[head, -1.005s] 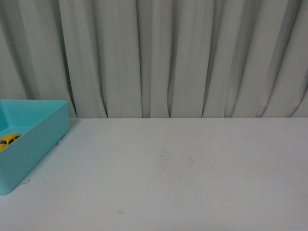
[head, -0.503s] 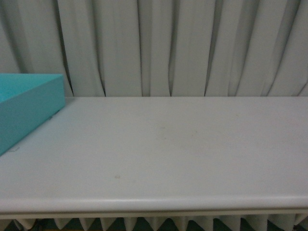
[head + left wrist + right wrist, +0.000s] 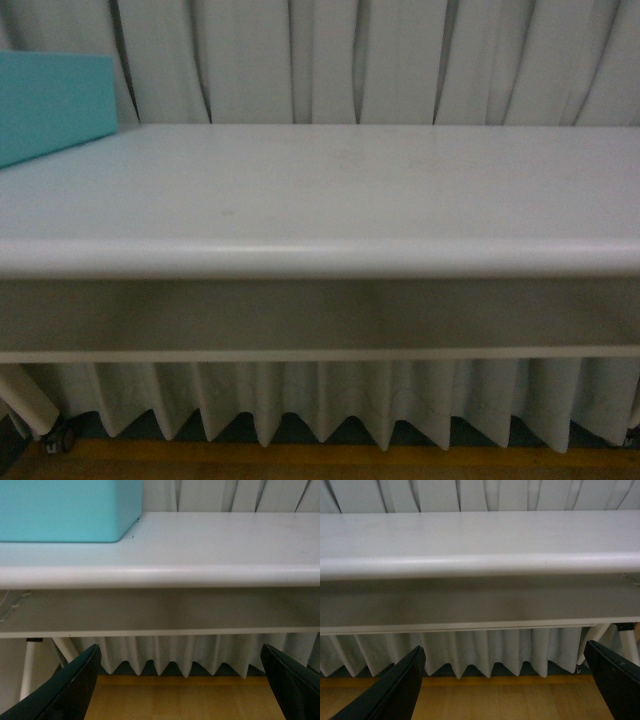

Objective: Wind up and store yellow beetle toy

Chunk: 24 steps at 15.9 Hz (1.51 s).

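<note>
The yellow beetle toy is out of view in every frame. A turquoise box [image 3: 52,102] stands at the far left of the white table [image 3: 330,190]; only its outer wall shows, also in the left wrist view as the turquoise box [image 3: 65,510]. My left gripper [image 3: 182,680] is open, hanging below the table's front edge over the wooden floor, nothing between its dark fingers [image 3: 65,690]. My right gripper [image 3: 505,680] is open too, also below the table edge, its dark fingers [image 3: 615,680] wide apart and empty.
The table's rounded front edge [image 3: 320,258] runs across the front view, with a white skirt curtain [image 3: 330,400] beneath it and wooden floor [image 3: 300,462] below. Pleated curtains [image 3: 400,60] hang behind. A white table leg with a caster [image 3: 40,410] stands at the lower left.
The front view has dropped: the tabletop seen from above earlier now shows edge-on, with the underside and floor in view. The toy seen inside the turquoise box a second ago is hidden.
</note>
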{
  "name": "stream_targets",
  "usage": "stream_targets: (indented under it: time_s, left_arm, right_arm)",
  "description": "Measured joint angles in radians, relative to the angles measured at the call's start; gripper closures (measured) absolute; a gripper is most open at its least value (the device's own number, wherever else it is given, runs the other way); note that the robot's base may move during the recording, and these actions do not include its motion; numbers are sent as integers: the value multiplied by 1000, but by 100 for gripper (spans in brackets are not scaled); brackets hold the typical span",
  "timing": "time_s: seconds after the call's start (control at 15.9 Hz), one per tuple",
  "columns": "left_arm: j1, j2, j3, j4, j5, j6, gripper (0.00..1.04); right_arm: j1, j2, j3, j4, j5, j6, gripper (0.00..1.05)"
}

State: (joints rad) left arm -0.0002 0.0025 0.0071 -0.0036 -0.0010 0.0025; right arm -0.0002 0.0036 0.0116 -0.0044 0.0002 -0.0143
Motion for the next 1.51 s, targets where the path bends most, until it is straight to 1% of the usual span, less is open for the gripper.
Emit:
stream_targets:
  time_s: [1.51]
  left_arm:
    - [0, 0, 0, -1, 0, 0, 7]
  right_arm:
    - [0, 0, 0, 0, 0, 0, 7]
